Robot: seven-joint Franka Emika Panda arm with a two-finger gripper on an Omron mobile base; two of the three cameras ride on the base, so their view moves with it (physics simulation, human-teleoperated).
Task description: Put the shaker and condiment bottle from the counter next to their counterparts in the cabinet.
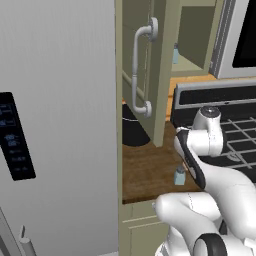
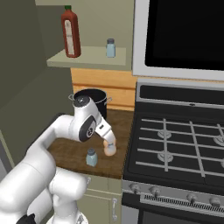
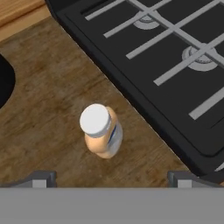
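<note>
Dark wood-grain counter [image 2: 72, 153] runs as a narrow strip btwn the grey fridge [image 1: 55, 125] and the black stove [image 2: 183, 140], over pale olive base cabinets.

Nearest, by the counter's front edge: the shaker [image 2: 91, 157], upright, grey cap. Left base view has it too [image 1: 180, 176], just beside the white arm. Just behind it and toward the stove edge stands the condiment bottle [image 2: 110, 148], upright, partly covered by the arm's wrist in right base view. Hand view looks down on its whitish cap [image 3: 101, 130]; it sits on bare wood, near the stove's edge but not touching.

Gripper [image 3: 111, 178]: two finger tips show at the bottom of hand view, spread wide, one each side of the bottle, well apart from it, nothing held.

Open room: bare wood all round the bottle in hand view; stove edge runs diagonally on one side.

Farther back on the counter, near the wall, a black pot [image 2: 91, 99]. Left base view shows it half behind the open cabinet [image 1: 160, 30] door w/ its curved bar handle [image 1: 141, 70].

Farthest, cabinet shelf: right base view shows a red sauce bottle [image 2: 71, 33] and a 2nd pale blue shaker [image 2: 110, 47], apart, w/ free shelf btwn them. Left base view shows that shelf shaker [image 1: 176, 54] at the door's edge. Microwave [image 2: 179, 35] hangs over the stove.
</note>
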